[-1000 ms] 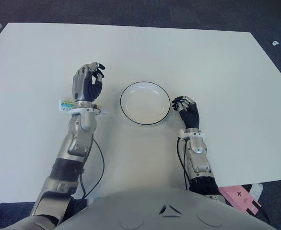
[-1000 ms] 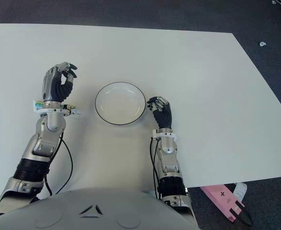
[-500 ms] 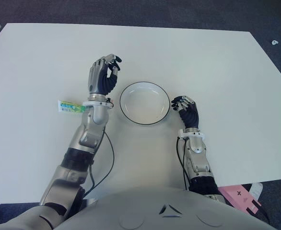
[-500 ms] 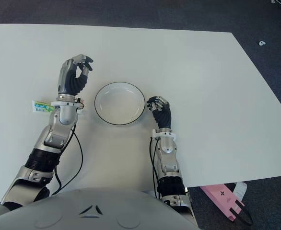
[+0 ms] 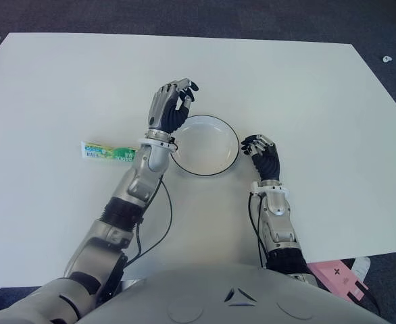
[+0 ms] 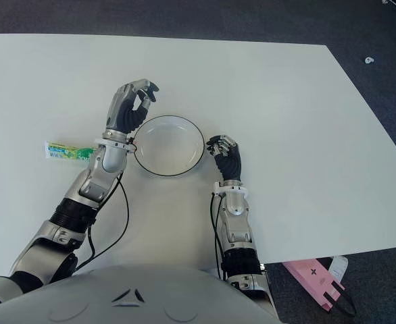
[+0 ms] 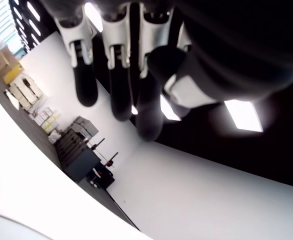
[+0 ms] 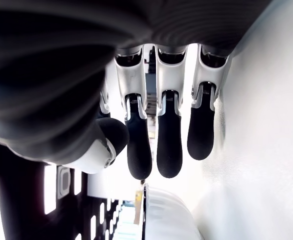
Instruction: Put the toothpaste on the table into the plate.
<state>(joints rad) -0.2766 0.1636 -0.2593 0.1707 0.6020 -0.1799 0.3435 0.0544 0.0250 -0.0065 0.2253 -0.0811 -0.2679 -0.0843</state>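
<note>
The left hand (image 5: 173, 102), fingers curled and empty, hovers at the plate's (image 5: 205, 169) left rim; the toothpaste (image 5: 107, 152) lies on the counter (image 5: 306, 88) farther left. Grasping remains undone; the hand must go left.

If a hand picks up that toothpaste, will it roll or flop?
The toothpaste lies flat on the table, so it probably won't roll. It looks slim and small, so likely light. Its glossy wrap may slip.
</note>
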